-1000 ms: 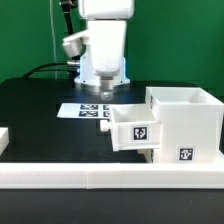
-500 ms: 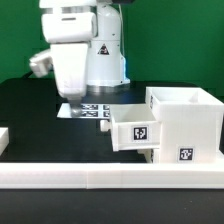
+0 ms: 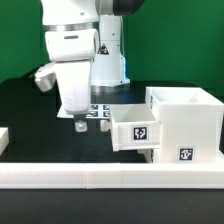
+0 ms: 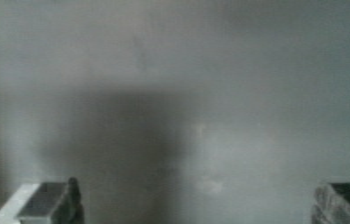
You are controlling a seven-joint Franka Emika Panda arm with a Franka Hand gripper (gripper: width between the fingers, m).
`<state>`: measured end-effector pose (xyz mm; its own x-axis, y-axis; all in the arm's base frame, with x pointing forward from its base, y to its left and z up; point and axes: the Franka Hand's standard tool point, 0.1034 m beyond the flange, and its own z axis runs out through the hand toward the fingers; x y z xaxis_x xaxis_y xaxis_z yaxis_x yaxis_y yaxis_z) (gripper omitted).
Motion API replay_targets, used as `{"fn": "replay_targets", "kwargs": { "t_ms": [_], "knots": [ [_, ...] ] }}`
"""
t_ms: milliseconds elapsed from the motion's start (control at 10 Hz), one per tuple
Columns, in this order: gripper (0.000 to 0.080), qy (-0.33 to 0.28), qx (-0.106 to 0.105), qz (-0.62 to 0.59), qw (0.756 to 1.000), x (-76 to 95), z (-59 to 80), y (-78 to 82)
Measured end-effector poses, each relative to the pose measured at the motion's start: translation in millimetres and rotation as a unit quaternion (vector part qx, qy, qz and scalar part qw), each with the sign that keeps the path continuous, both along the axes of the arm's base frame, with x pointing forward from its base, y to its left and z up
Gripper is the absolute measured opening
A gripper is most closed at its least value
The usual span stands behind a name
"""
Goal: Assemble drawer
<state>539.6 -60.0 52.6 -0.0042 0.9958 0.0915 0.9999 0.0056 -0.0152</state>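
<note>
I am watching the hand swinging away from the casing and dropping toward the bare worktop, fingers apart and empty. One tray is sitting partway in the casing, so I am probably going to push it in.

The casing and tray look smooth white plastic; the table is matt black.

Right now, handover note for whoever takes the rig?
Gripper: open, empty, low over the bare black table beside the marker board; the wrist view shows only tabletop between its fingers.
Casing: upright at the exterior view's right, against the border rail.
Tray: partly slid into the casing, front sticking out.
Left: seat that tray fully. Second tray already in, below it.
</note>
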Motion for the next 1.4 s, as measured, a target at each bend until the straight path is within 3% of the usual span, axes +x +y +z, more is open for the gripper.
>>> {"fn": "replay_targets", "kwargs": {
  "t_ms": [900,1200,1400],
  "knots": [
    [0.0649,0.008,0.002,-0.05,0.999,8.1,1.2,85.0],
    [0.0649,0.01,0.0,-0.051,0.999,6.3,-0.4,80.6],
    [0.0649,0.016,-0.004,-0.044,0.999,7.7,0.8,54.9]
  ]
}}
